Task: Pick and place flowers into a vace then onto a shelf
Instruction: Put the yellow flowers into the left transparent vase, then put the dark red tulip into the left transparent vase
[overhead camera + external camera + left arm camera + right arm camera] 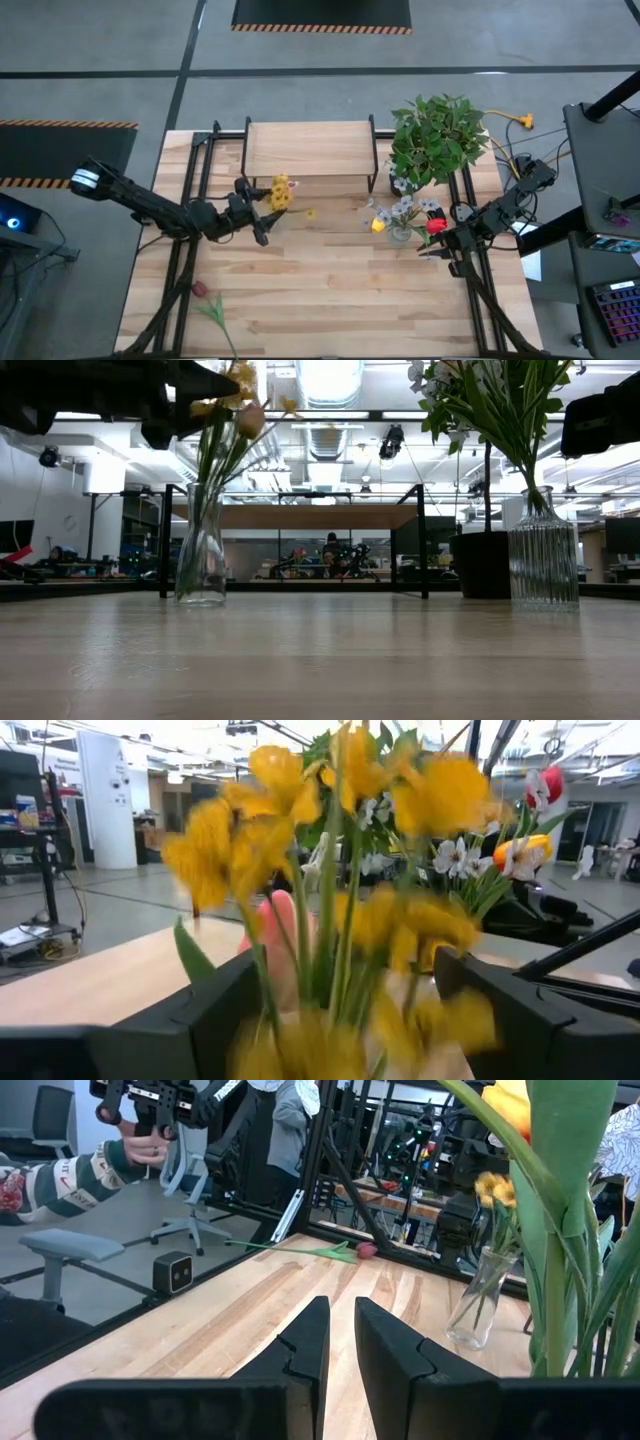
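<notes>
A clear glass vase (201, 550) holds yellow flowers (281, 192) near the shelf's (310, 150) left front corner. My left gripper (262, 212) is open at the height of the stems. In the left wrist view its fingers (215, 1015) stand on either side of the yellow flowers (340, 870). A ribbed vase (545, 550) at the right holds white, orange and red flowers (405, 212). My right gripper (440, 247) waits just right of it, shut and with nothing in it (340, 1345). A pink flower (205, 298) lies flat near the table's front left.
A bushy potted plant (436, 140) stands at the shelf's right end. A small yellow flower head (310, 213) leans out of the clear vase. Black frame rails (185, 270) run along both table sides. Beyond the table a person's hand (140, 1150) holds a handle.
</notes>
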You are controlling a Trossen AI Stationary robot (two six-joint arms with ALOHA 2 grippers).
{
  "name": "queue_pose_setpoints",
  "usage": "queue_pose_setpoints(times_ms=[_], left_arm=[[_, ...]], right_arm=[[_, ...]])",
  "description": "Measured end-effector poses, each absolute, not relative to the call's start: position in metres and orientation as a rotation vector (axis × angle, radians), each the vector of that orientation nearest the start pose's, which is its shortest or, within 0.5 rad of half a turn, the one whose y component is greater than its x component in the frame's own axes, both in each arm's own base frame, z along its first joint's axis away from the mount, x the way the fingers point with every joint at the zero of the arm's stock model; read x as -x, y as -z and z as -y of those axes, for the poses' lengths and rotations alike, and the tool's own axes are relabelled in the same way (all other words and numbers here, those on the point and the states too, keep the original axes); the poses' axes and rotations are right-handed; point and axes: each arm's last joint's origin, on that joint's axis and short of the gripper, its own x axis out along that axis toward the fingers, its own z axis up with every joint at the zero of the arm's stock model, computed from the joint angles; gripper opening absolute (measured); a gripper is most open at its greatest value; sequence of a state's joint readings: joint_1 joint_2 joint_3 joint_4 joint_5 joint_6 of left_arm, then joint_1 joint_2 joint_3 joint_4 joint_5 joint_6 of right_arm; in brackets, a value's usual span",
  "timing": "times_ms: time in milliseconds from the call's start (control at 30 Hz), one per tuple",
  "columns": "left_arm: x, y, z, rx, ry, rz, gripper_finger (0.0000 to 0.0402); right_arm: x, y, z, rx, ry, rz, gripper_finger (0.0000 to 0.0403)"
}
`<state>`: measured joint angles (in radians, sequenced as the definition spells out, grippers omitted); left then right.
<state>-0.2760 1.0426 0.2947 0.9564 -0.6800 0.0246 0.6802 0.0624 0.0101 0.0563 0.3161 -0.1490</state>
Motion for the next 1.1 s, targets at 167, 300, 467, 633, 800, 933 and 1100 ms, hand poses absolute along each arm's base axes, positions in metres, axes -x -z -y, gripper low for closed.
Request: queue_pose_setpoints(times_ms=[167, 300, 467, 633, 800, 933, 1100], left_arm=[[-0.188, -0.230, 0.034, 0.060, -0.405, 0.158, 0.0270], [-0.184, -0.233, 0.033, 0.065, -0.403, 0.160, 0.0270], [-0.177, -0.239, 0.031, 0.081, -0.403, 0.179, 0.0270], [-0.172, -0.251, 0.030, 0.073, -0.403, 0.154, 0.0270], [-0.170, -0.268, 0.029, 0.079, -0.402, 0.161, 0.0270], [-0.171, -0.280, 0.029, 0.097, -0.400, 0.092, 0.0270], [-0.170, -0.301, 0.029, 0.206, -0.414, -0.059, 0.0270]], right_arm=[[-0.083, -0.167, -0.056, 0.146, -0.363, 0.031, 0.0043], [-0.083, -0.167, -0.056, 0.145, -0.363, 0.031, 0.0043], [-0.083, -0.167, -0.056, 0.146, -0.363, 0.030, 0.0043], [-0.083, -0.167, -0.056, 0.146, -0.363, 0.030, 0.0043], [-0.083, -0.167, -0.056, 0.146, -0.363, 0.030, 0.0043], [-0.083, -0.167, -0.056, 0.146, -0.363, 0.030, 0.0043], [-0.083, -0.167, -0.056, 0.146, -0.363, 0.030, 0.0043]])
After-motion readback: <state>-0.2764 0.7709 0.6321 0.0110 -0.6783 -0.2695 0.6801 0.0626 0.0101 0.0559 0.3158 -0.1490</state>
